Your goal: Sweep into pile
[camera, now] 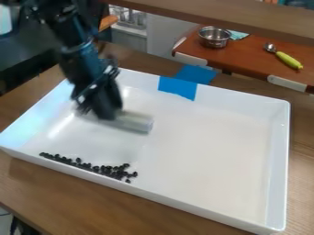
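The black gripper (105, 112) hangs over the left back part of a white tray (215, 151), holding a whitish, roll-shaped sweeping tool (133, 121) that sticks out to its right. Small black pieces (113, 170) lie in a band along the tray's front left wall, thin at the left and thicker toward the right end. The tool is behind these pieces and apart from them.
Blue tape (178, 87) covers part of the tray's back wall. The tray stands on a wooden table (36, 187). Behind it, a brown counter (245, 54) holds a metal pot (214, 37) and a green-handled scoop (287, 59).
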`<state>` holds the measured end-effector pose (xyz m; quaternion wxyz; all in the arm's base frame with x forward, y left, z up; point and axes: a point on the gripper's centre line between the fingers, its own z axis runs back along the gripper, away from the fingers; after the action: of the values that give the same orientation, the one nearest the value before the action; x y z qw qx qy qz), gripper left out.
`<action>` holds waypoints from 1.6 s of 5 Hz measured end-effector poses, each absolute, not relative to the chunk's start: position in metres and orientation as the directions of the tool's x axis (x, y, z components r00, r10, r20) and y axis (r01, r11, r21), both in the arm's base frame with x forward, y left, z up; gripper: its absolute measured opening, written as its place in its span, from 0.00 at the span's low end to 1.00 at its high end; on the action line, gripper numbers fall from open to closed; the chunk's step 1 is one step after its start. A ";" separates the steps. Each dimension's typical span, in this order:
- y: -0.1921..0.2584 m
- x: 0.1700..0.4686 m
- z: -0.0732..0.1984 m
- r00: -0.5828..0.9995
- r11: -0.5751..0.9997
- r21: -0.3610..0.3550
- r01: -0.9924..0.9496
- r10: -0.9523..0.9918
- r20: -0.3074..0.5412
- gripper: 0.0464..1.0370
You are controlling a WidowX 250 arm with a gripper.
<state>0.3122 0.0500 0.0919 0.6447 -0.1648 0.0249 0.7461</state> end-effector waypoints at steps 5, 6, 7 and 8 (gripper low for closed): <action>0.020 0.316 0.050 0.079 0.055 -0.180 -0.982 0.988 -0.130 0.29; 0.028 0.300 0.052 0.088 0.065 -0.162 -0.985 0.986 -0.142 0.29; 0.037 0.282 0.055 0.087 0.063 -0.144 -0.988 0.983 -0.165 0.29; 0.041 0.274 0.064 0.104 0.078 -0.144 -0.986 0.978 -0.180 0.29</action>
<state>0.2736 0.0412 0.0637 0.7340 -0.1149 0.0181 0.6691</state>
